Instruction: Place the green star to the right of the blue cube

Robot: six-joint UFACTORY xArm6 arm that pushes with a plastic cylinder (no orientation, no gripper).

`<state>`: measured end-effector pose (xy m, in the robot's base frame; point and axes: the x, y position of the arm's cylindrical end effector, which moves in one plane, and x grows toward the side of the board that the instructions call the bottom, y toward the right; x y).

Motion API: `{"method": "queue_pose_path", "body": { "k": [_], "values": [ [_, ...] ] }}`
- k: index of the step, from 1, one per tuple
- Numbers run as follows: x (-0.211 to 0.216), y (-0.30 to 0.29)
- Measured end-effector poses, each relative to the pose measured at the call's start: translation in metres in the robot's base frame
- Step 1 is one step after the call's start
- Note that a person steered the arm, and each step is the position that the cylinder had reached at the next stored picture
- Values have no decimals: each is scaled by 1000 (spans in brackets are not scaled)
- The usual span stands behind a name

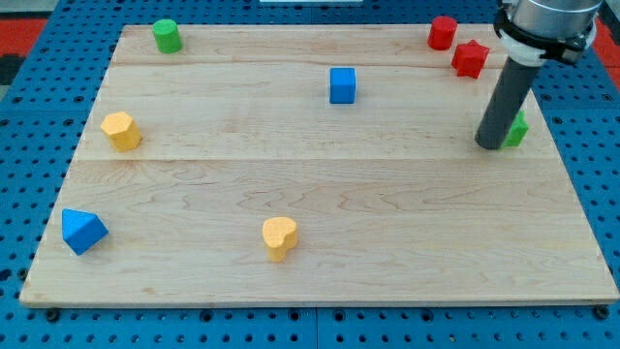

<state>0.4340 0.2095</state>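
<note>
Green star behind my tip, blue cube well left

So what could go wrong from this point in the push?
1. My tip sits on the view's left of the green star, between it and the blue cube; pushing from here could drive the star toward the board's right edge.
2. Circling behind it may clip the red star or red cylinder.
3. The rod hides much of the green star.
</note>
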Motion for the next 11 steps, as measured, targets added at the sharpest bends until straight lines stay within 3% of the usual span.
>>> {"method": "queue_pose_path", "body": {
  "k": [1, 3, 5, 7, 9, 11],
  "values": [
    [46, -8],
    [6, 56],
    [-52, 38],
    [-41, 28],
    [-86, 4],
    [-144, 104]
  ]
}}
